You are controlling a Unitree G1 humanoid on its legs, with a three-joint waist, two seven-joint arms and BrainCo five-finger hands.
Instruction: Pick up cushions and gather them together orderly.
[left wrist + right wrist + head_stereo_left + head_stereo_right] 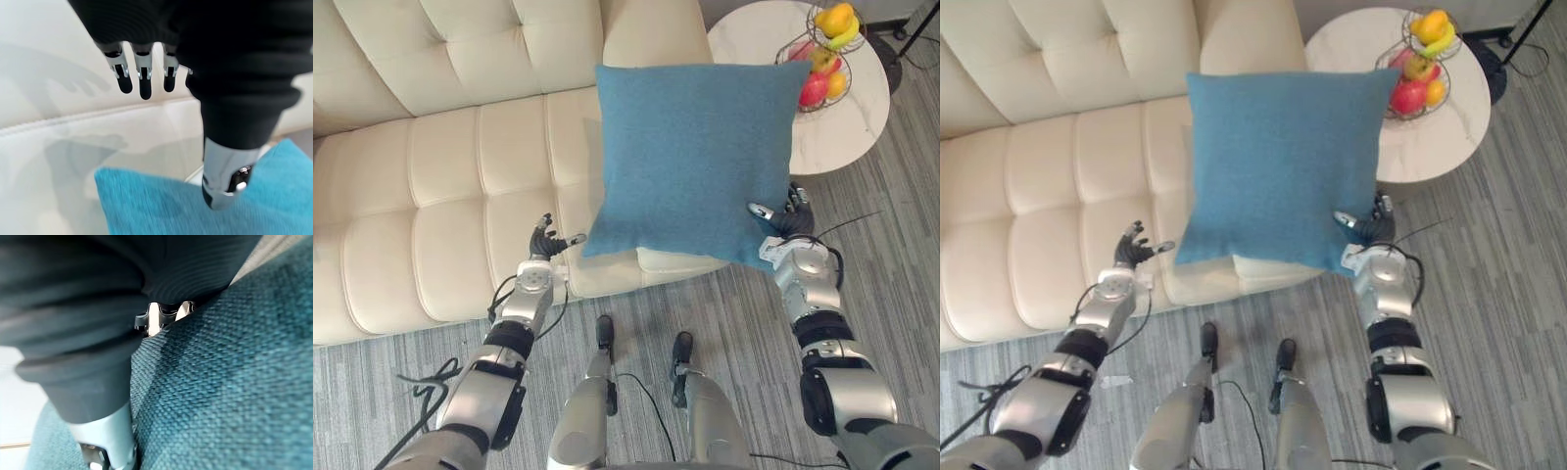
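Note:
A square blue cushion lies over the right end of the cream sofa. My right hand is open around its lower right corner, thumb on the front face and fingers behind the cloth; in the right wrist view the thumb is against the blue cushion. My left hand hovers by the lower left corner with straight fingers, a small gap away from the cloth. The left wrist view shows that corner of the cushion beneath the hand.
A round white side table stands to the right of the sofa, with a wire basket of fruit on it. Grey carpet lies in front of the sofa. The cushion hides the sofa's right armrest.

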